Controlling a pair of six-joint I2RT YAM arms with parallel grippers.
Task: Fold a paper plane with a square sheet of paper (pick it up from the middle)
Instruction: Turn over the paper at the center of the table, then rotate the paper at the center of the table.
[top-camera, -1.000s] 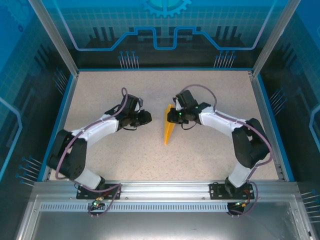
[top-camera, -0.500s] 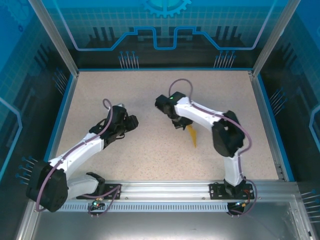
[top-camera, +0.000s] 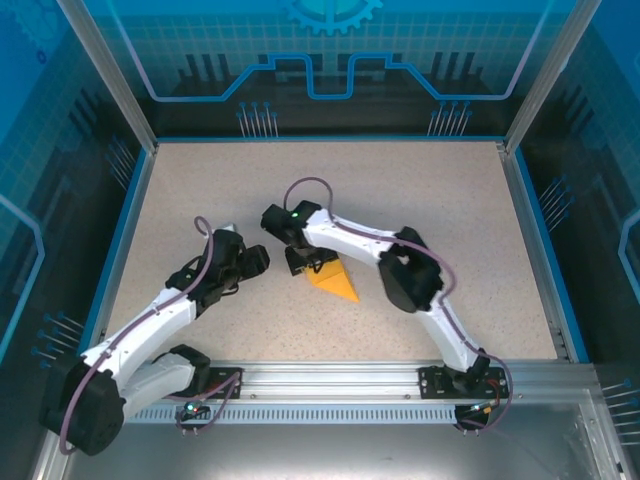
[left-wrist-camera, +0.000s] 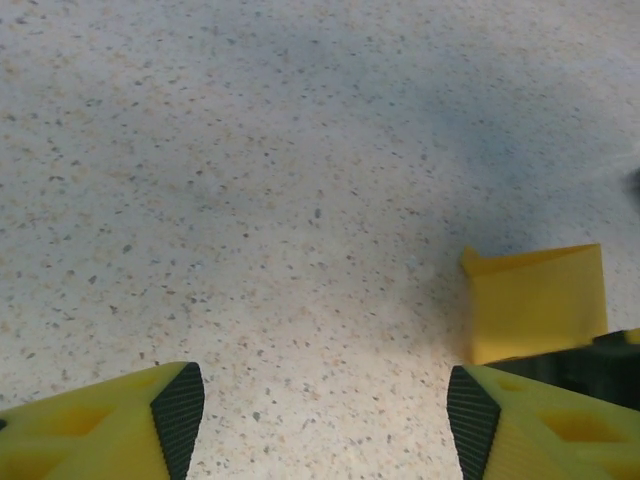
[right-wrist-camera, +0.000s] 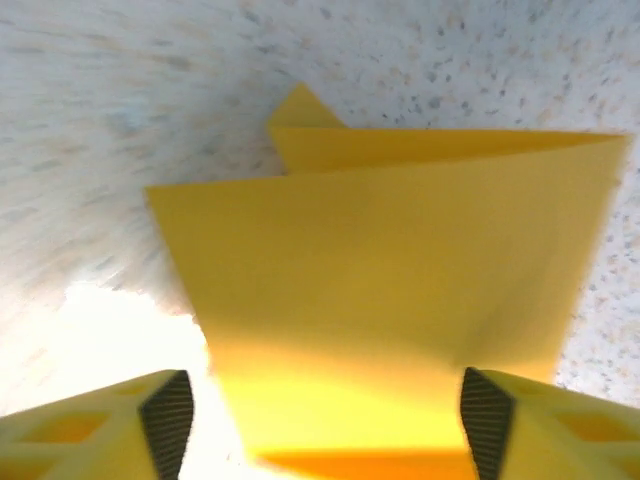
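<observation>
Seen from above, the paper plane (top-camera: 335, 282) lies on the speckled worktop (top-camera: 450, 200), near the middle and a bit toward the near edge. It is orange-yellow, and its sharp tip points to the near right. The right arm (top-camera: 400, 270) bends across from the right side, and the right fingers (top-camera: 300, 266) sit at the wide end of the plane. The left arm (top-camera: 150, 320) reaches up from the near left corner. The left fingers (top-camera: 256, 262) are close to the plane on its left side but not touching it. From this high up I cannot tell how far apart either pair stands. In the left wrist view, the 2 left fingers (left-wrist-camera: 120, 430) are yellow with black pads, and they stand far apart at the bottom. Between them there is bare worktop (left-wrist-camera: 250, 200). A folded end of the paper plane (left-wrist-camera: 535, 300) stands up just past the right one. In the right wrist view, the 2 right fingers (right-wrist-camera: 165, 420) also stand far apart, 1 at each bottom corner. The paper plane (right-wrist-camera: 380, 260) lies between them, very close to the camera. Its folded layers spread wide across the middle, and a small pointed bit pokes out at the far side. I cannot tell if the paper touches the black pads. The worktop (right-wrist-camera: 150, 100) around it looks blurry.
</observation>
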